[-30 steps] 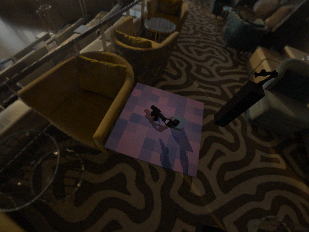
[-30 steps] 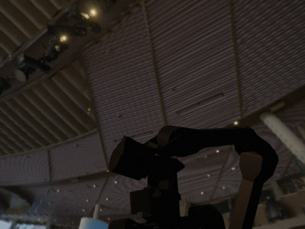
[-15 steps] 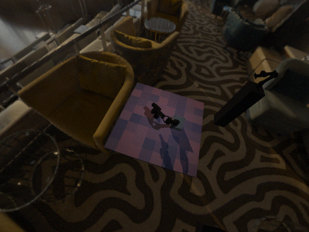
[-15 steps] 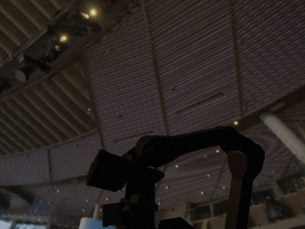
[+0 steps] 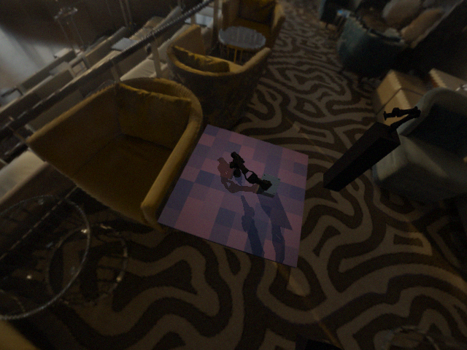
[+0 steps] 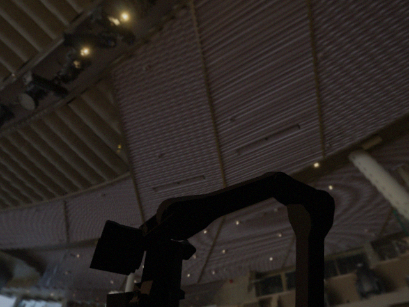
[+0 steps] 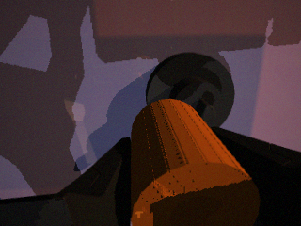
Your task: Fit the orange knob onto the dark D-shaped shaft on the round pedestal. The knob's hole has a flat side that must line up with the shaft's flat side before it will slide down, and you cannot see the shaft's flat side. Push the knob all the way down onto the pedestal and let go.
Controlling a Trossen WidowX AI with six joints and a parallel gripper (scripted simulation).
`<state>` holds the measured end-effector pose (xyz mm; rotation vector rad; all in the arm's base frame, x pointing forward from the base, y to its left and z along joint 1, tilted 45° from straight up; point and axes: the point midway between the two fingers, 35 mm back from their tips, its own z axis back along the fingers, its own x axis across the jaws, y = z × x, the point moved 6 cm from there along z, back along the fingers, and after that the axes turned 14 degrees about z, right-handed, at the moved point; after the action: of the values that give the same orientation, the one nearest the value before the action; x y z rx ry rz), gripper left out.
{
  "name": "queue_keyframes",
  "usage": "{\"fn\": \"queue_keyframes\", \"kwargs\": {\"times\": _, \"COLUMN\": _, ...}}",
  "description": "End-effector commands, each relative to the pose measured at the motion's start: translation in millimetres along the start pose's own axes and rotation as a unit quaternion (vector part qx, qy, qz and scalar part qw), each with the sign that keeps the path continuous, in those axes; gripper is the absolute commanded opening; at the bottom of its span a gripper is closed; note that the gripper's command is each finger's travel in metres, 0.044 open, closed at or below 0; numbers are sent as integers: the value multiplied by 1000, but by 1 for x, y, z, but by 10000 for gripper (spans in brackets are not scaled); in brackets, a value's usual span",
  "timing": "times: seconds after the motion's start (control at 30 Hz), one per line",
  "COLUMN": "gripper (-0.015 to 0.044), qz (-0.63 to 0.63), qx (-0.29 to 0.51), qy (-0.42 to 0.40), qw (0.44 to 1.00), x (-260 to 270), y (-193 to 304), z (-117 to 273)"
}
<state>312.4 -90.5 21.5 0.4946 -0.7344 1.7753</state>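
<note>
Between the gripper's point(image 7: 190, 176) jaws, shut on it: orange knob point(image 7: 181, 137), held clear so its far end can lead, prob. for fitting. Round pedestal point(image 7: 223, 101) just beyond, w/ shaft point(image 7: 205, 104) partly hidden; flat-side alignment can't tell.

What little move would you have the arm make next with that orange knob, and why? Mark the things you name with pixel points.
Probably a small sideways shift toward the round pedestal point(image 7: 162, 75), staying above it: the gripper point(image 7: 169, 140) holds the orange knob point(image 7: 188, 137), whose far end overlaps the pedestal's near edge in the wrist view but looks off-centre from it.
</note>
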Motion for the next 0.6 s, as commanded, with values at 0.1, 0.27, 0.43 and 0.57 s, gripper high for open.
{"fn": "queue_keyframes", "kwargs": {"times": 0.1, "gripper": 0, "qz": 1, "qx": 1, "qy": -1, "qw": 1000, "x": -19, "y": 9, "z": -8}}
{"fn": "queue_keyframes", "kwargs": {"times": 0.27, "gripper": 0, "qz": 3, "qx": 2, "qy": -2, "qw": 1000, "x": -31, "y": 16, "z": -13}}
{"fn": "queue_keyframes", "kwargs": {"times": 0.43, "gripper": 0, "qz": 3, "qx": 2, "qy": -2, "qw": 1000, "x": -33, "y": 17, "z": -18}}
{"fn": "queue_keyframes", "kwargs": {"times": 0.57, "gripper": 0, "qz": 3, "qx": 2, "qy": -2, "qw": 1000, "x": -33, "y": 17, "z": -30}}
